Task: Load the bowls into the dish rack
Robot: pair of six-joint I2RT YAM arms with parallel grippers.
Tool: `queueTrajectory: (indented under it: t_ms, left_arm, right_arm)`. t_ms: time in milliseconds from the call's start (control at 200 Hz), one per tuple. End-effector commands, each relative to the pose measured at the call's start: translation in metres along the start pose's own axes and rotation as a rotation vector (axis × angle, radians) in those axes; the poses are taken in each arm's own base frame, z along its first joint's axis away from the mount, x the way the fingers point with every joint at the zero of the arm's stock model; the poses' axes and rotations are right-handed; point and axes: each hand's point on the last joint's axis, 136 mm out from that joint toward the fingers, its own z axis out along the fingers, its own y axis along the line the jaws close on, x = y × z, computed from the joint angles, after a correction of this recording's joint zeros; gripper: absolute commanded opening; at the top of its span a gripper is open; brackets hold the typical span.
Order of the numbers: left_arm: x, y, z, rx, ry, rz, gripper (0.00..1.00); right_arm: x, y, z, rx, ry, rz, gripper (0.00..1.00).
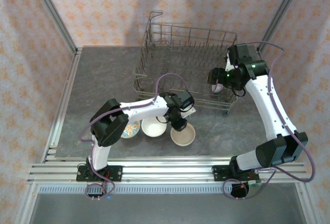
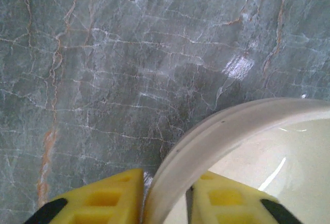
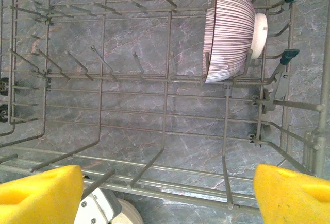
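Observation:
The cream bowl (image 1: 183, 135) sits on the table in front of the dish rack (image 1: 154, 59). My left gripper (image 1: 179, 125) is down on its far-left edge. In the left wrist view the yellow fingers (image 2: 103, 201) straddle the cream bowl's rim (image 2: 216, 131), one outside and one inside, closing on it. A white bowl (image 1: 153, 127) and a floral bowl (image 1: 130, 129) lie to its left. My right gripper (image 1: 219, 82) hovers open over the rack's right end. A mauve striped bowl (image 3: 229, 33) stands on edge between the rack's tines (image 3: 165, 80), below the right gripper (image 3: 167, 198).
The rack has tall wire sides and a raised corner loop (image 1: 154, 15) at the back left. Patterned walls and metal posts close in the table (image 1: 93, 80) on three sides. A metal rail (image 1: 165, 170) runs along the near edge by the arm bases.

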Motion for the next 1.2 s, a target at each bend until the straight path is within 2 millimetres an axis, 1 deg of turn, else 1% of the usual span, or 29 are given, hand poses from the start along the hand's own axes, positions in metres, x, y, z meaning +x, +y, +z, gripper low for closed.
queueTrajectory:
  t_ms: [0, 40, 245, 380, 485, 575, 641, 651, 671, 851, 941, 1081, 1191]
  left_arm:
    - [0.007, 0.005, 0.007, -0.024, 0.035, -0.009, 0.22]
    - [0.006, 0.005, 0.005, -0.024, 0.033, -0.006, 0.19]
    - [0.005, 0.003, -0.001, -0.026, 0.034, 0.007, 0.12]
    - [0.004, 0.001, -0.008, -0.030, 0.024, 0.014, 0.09]
    - [0.001, 0.001, -0.017, -0.044, 0.005, 0.017, 0.08]
    - [-0.003, 0.001, -0.030, -0.058, -0.025, 0.021, 0.07]
    - [-0.005, 0.000, -0.033, -0.060, -0.026, 0.022, 0.06]
    - [-0.008, -0.001, -0.042, -0.058, -0.050, 0.025, 0.06]
    - [-0.009, -0.002, -0.048, -0.056, -0.060, 0.027, 0.06]
    - [-0.015, -0.011, -0.070, -0.028, -0.089, 0.035, 0.02]
    - [-0.018, -0.011, -0.083, -0.031, -0.110, 0.039, 0.00]
    - [-0.032, -0.015, -0.105, -0.023, -0.165, 0.041, 0.00]
    - [-0.046, -0.012, -0.125, -0.007, -0.221, 0.024, 0.00]
  right_arm:
    - [-0.001, -0.003, 0.005, 0.008, 0.002, -0.002, 0.86]
    - [0.000, -0.002, 0.006, 0.007, 0.002, -0.003, 0.85]
    - [0.000, -0.001, 0.008, 0.003, 0.008, -0.007, 0.86]
    - [0.000, -0.002, 0.008, 0.004, 0.006, -0.008, 0.85]
    - [-0.001, -0.002, 0.008, 0.003, 0.001, -0.007, 0.86]
    - [-0.002, -0.002, 0.006, 0.001, -0.006, -0.009, 0.86]
    - [-0.004, -0.002, 0.005, -0.001, -0.009, -0.008, 0.86]
    - [-0.004, -0.002, 0.005, -0.003, -0.009, -0.008, 0.86]
    - [-0.004, -0.002, 0.004, -0.005, -0.010, -0.004, 0.86]
    - [-0.010, 0.002, -0.004, -0.047, -0.029, 0.012, 0.86]
    - [-0.013, 0.003, -0.006, -0.062, -0.035, 0.019, 0.86]
    - [-0.016, 0.008, -0.007, -0.102, -0.039, 0.036, 0.87]
    - [-0.022, 0.016, -0.014, -0.154, -0.056, 0.049, 0.87]
